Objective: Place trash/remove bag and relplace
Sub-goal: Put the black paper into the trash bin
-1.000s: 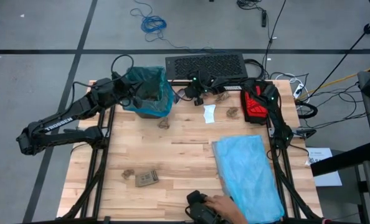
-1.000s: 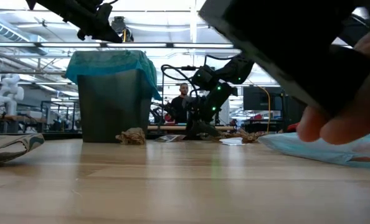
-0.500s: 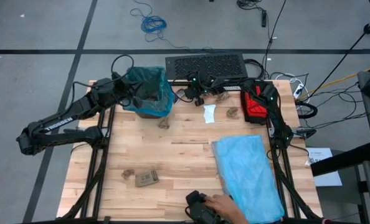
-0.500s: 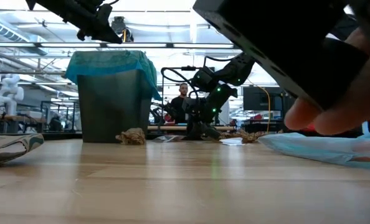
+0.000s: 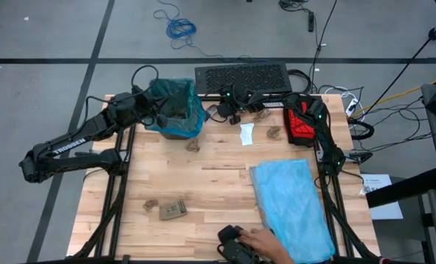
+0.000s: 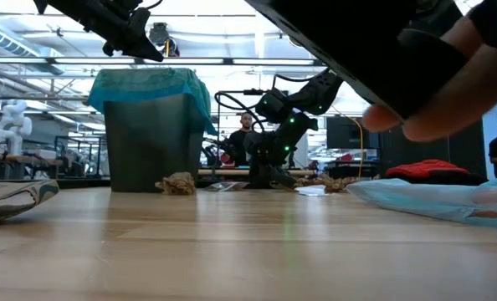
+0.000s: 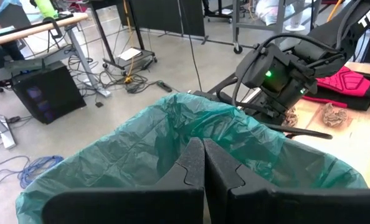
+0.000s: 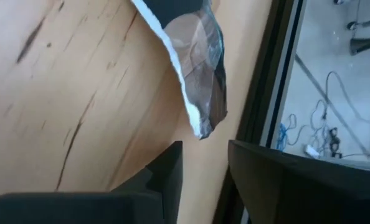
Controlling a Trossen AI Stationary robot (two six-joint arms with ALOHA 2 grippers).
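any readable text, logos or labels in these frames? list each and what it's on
"TROSSEN", white letters along the left arm's link, high view.
"TR", start of a cropped white word on the right arm's link, left wrist view.
Tan card on the table: any print is too small to read.
White sheet on the floor beside the table: too small to read.
Nothing else legible.
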